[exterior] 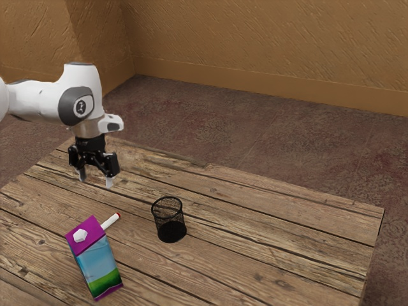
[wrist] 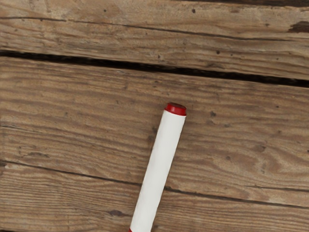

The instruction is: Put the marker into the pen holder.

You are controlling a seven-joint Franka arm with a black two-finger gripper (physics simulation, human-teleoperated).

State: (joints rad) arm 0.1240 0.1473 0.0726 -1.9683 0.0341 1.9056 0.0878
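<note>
My gripper (exterior: 95, 180) hangs in the air above the table in the exterior view, its two fingers apart with nothing between them. The white marker (exterior: 111, 221) with a red end lies on the wood, partly hidden behind the carton. In the wrist view the marker (wrist: 158, 169) lies below my hand, its red end pointing away from the lower edge. The pen holder (exterior: 169, 229), a black mesh cup, stands upright to the exterior view's right of the marker, apart from it.
A carton (exterior: 100, 261) with a purple top and white cap stands beside the marker, nearer the exterior camera. The wooden table (exterior: 274, 217) extends to the exterior view's right, where its edge (exterior: 373, 252) shows.
</note>
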